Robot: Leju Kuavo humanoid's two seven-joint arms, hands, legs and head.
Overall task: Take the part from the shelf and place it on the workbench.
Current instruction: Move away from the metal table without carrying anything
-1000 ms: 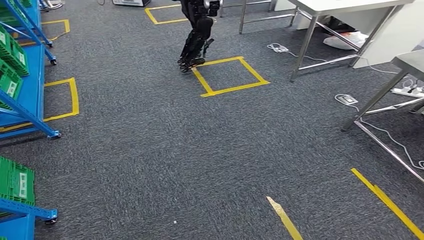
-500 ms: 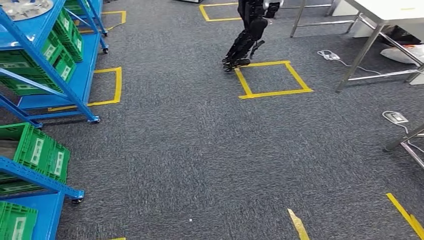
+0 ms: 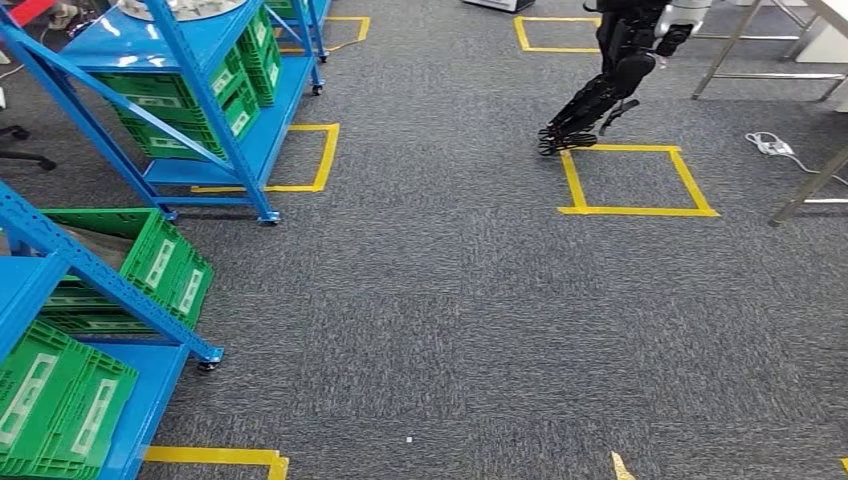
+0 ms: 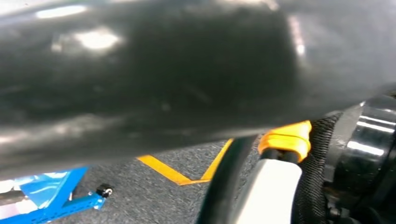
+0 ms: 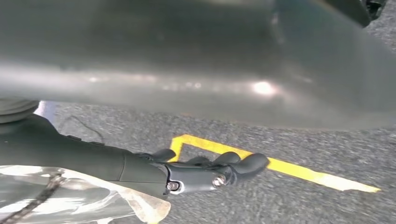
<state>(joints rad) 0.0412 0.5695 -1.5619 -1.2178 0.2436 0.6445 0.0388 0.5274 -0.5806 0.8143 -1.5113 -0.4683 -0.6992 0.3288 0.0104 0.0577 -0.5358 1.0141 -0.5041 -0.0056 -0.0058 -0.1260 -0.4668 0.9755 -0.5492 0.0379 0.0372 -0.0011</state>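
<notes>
Two blue shelf racks stand along the left of the head view. The far rack [image 3: 215, 80] carries shiny metal parts [image 3: 185, 8] on its top level, cut off by the picture's edge. The near rack [image 3: 70, 265] holds green crates [image 3: 165, 265]. My right hand [image 5: 205, 172] hangs over the carpet beside a yellow tape corner. Its dark fingers lie loosely stretched with nothing between them, and a clear plastic film [image 5: 93, 200] sits along the wrist side. Metal legs of a workbench [image 3: 810, 185] show at the right edge.
Another dark robot [image 3: 610, 85] stands at the back right by a yellow tape square [image 3: 635, 180]. A power strip [image 3: 768, 143] lies on the grey carpet near the bench legs. A rack caster [image 4: 103, 190] and yellow tape [image 4: 187, 170] show in the left wrist view.
The whole head picture has shifted right: the camera has turned left. The blue racks now take up more of the left side, and the tables have slid out at the right.
</notes>
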